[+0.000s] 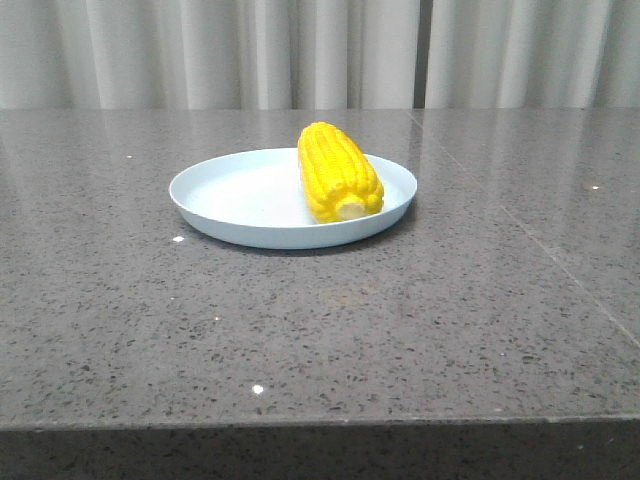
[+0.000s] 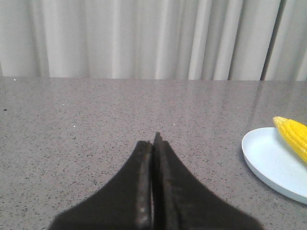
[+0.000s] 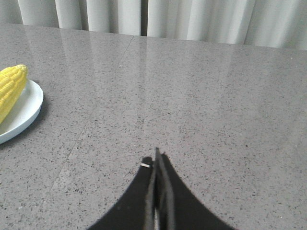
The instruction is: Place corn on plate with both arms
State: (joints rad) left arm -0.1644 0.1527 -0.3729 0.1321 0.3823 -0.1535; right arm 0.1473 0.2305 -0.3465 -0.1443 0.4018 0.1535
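Note:
The yellow corn (image 1: pixel 338 172) lies on the right half of the pale blue plate (image 1: pixel 230 200) at the table's middle, its cream stub end toward me. Neither gripper shows in the front view. In the left wrist view my left gripper (image 2: pixel 153 141) is shut and empty over bare table, with the plate (image 2: pixel 268 158) and the corn's tip (image 2: pixel 293 135) far off to its side. In the right wrist view my right gripper (image 3: pixel 156 158) is shut and empty, with the plate's edge (image 3: pixel 26 112) and the corn (image 3: pixel 10 88) far off to its other side.
The grey speckled stone table (image 1: pixel 400 320) has a seam running along its right part. Pale curtains (image 1: pixel 320 50) hang behind the far edge. The table's front edge runs along the bottom of the front view.

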